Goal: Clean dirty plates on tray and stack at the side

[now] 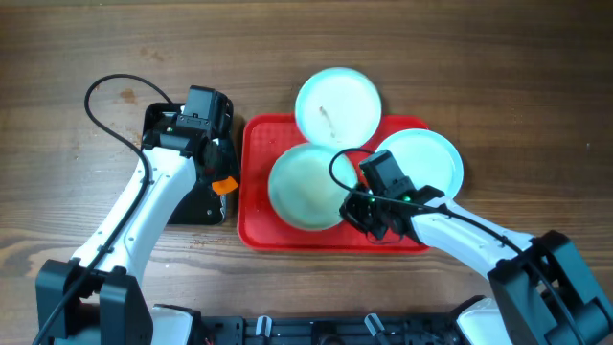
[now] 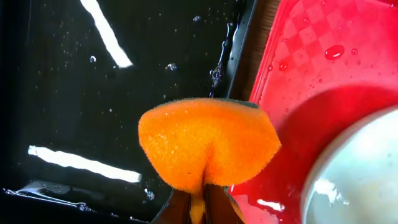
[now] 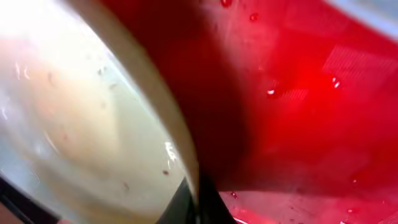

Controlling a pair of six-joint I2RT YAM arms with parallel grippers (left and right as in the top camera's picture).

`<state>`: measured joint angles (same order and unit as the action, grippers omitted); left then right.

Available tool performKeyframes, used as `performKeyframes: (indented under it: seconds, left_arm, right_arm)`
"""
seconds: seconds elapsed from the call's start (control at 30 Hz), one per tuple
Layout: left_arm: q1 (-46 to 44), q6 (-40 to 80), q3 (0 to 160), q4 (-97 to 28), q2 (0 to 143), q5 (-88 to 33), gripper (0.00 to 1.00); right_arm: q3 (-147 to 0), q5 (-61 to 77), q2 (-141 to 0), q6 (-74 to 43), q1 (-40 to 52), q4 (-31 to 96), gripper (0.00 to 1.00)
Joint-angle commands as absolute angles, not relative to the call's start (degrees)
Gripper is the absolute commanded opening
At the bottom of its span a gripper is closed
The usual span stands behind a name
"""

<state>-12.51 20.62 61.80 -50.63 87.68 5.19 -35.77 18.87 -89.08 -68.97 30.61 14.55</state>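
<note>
A: The right fingers (image 3: 208,210)?
B: Pinching the middle plate (image 1: 305,187) by its near-right rim. Wrist view blurred, tips in view at the bottom. Lifted or flat, cannot tell.
A: And the left fingers (image 2: 186,211)?
B: Clamped on the orange sponge (image 2: 208,140), over the right edge of the black tray (image 2: 74,93).
A: Outward?
B: The red tray (image 1: 254,230) lies long axis left-right on the worktop (image 1: 536,115). The far plate (image 1: 337,105) overhangs its far rim. The right plate (image 1: 421,158) overhangs its right end, part-hidden by the right arm (image 1: 469,230).

No lettering, label, brand, number or sign is readable in any view. The red tray (image 1: 253,226), the pale plates (image 1: 337,103), the black tray (image 1: 194,210) and the orange sponge (image 2: 208,146) show only plain, wet surfaces.
</note>
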Motion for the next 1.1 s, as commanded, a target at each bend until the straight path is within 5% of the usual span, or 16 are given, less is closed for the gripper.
performKeyframes:
  seconds: [0.0,0.5,1.07]
  left_arm:
    - [-12.19,19.90,62.15,-50.89,88.05,4.71,0.04]
    - [-12.19,19.92,62.15,-51.05,88.05,4.71,0.04]
    - [-12.19,20.14,62.15,-49.76,88.05,4.73,0.04]
  right_arm:
    - [-33.19,16.73,-92.05,-68.66,30.96,16.16,0.05]
    - [-34.00,15.16,-88.20,-60.34,31.03,23.70,0.05]
    - [-51.70,-7.79,-81.10,-45.43,32.67,46.65,0.05]
